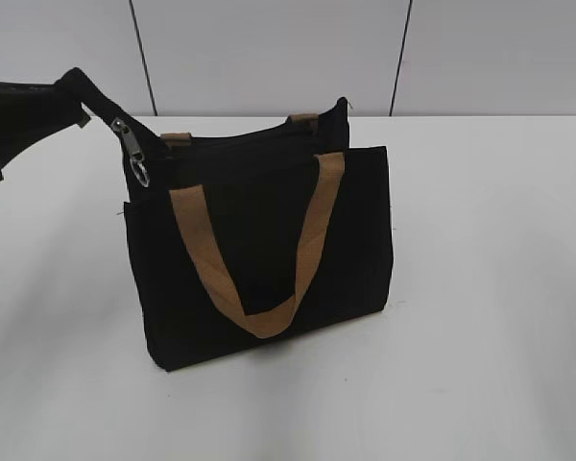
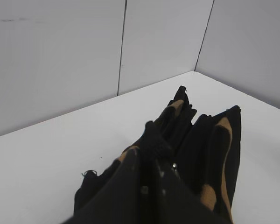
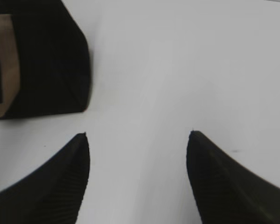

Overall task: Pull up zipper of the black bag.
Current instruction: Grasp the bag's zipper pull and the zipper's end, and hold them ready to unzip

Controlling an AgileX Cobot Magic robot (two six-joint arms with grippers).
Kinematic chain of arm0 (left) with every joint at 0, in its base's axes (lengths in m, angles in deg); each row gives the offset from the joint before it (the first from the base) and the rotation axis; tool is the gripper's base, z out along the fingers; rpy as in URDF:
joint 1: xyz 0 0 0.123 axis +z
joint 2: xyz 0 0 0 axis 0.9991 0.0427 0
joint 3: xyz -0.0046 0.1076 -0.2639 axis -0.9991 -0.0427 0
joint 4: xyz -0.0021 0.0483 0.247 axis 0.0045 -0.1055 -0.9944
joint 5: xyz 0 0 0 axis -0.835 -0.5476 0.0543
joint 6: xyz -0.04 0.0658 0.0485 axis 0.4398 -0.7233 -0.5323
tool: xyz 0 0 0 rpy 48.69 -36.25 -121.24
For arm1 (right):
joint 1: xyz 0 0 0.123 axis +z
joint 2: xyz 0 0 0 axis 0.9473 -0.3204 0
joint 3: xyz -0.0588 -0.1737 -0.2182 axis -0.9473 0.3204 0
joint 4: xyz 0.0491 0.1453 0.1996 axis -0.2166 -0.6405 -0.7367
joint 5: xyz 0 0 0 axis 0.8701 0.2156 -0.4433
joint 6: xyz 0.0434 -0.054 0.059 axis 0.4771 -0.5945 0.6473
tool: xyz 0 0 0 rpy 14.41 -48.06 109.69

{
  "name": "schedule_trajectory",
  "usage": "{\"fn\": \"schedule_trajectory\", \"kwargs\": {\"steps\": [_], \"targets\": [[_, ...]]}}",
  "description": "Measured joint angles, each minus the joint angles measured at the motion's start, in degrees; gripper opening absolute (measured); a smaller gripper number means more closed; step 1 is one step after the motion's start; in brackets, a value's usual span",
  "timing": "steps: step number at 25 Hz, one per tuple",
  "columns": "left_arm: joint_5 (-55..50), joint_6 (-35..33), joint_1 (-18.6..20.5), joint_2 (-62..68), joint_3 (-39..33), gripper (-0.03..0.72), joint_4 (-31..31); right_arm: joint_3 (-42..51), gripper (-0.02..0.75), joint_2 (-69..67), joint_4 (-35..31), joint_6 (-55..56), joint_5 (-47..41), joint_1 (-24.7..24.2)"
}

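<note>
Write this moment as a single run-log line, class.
left gripper: pinching bag's top corner | zipper: slider hanging beside it | black bag: upright on table | right gripper: open, empty, off bag

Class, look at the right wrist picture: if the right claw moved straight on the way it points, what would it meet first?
Probably the bare white table. The right claw is open, with only tabletop ahead between its tips. The black bag sits off to the left, likely missed, though depth is unclear.

Bright, even light; soft faint shadows; blurry, low-detail wrist views.
</note>
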Motion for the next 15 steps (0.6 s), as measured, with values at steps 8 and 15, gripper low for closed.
{"fn": "schedule_trajectory", "kwargs": {"steps": [8,15], "targets": [[0.0,0.0,0.0,0.0,0.0,0.015,0.15,-4.99,0.505,-17.58,-18.18,-15.91,8.55,6.03],[-0.08,0.0,0.0,0.0,0.0,0.015,0.73,-10.73,0.505,-37.36,-19.8,-18.38,19.8,24.22]]}}
